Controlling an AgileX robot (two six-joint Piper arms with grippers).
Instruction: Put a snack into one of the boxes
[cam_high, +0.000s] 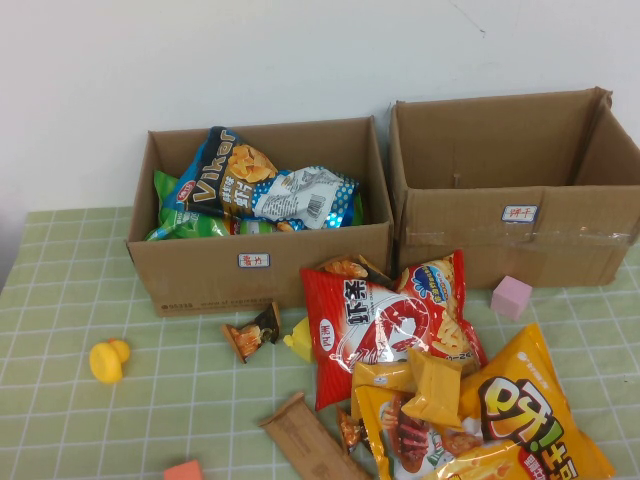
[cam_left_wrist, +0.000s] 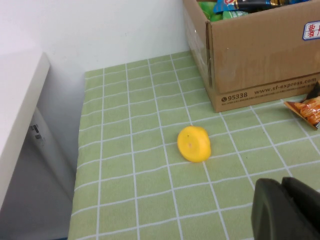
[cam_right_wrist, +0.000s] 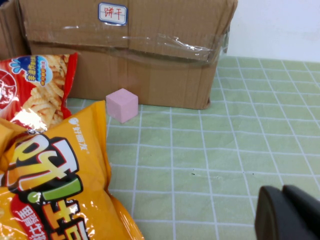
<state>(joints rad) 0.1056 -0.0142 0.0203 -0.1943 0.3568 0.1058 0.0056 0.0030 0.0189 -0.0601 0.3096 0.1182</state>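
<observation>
Left gripper (cam_left_wrist: 287, 210) high over surface (cam_left_wrist: 150, 200), yellow toy (cam_left_wrist: 194, 144) at its 11 o'clock; jaws closed. Left box (cam_high: 200, 265) holds chip bags (cam_high: 260, 185). Loose snacks: red bag (cam_high: 385, 320), orange bag (cam_high: 525, 420). Pink cube (cam_right_wrist: 121, 105) beside empty right box (cam_high: 520, 235). Right gripper (cam_right_wrist: 290, 215) high at surface's right; jaws closed.

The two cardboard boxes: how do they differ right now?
The left box holds several snack bags; the right box shows no contents from here. The right box has clear tape across its front, the left none visible. Both are open, labelled, against the wall. Each gripper, left and right, hangs well above the table.
</observation>
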